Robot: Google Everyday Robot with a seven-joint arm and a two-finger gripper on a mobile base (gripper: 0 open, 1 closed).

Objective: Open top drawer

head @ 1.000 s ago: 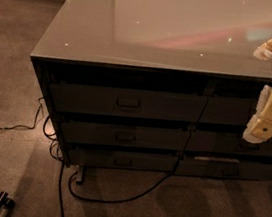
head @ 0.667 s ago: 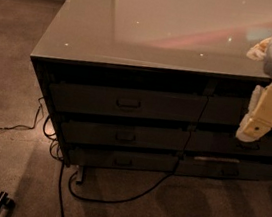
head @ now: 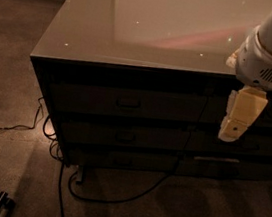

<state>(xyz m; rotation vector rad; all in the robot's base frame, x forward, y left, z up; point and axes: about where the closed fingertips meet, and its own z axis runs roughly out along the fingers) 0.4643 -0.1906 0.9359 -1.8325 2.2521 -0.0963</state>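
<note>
The top drawer (head: 92, 99) is the tallest dark front in the left stack of the cabinet, just under the glossy countertop. Its front sits flush with the fronts around it, and a small rectangular loop pull (head: 128, 102) marks its centre. My gripper (head: 232, 133), pale yellow under a white wrist, hangs pointing down in front of the right-hand stack. It is well to the right of the pull, at about the height of the top drawer's lower edge, and touches nothing that I can see.
Two shallower drawers (head: 124, 137) lie below the top one. A drawer front with a pale strip (head: 217, 160) is at the lower right. A black cable (head: 113, 198) loops over the carpet by the cabinet's foot. A dark bar (head: 1, 203) lies at the bottom left.
The arm has swung left across the cabinet front, bringing the gripper closer to the left drawer stack. The drawers have not moved.
</note>
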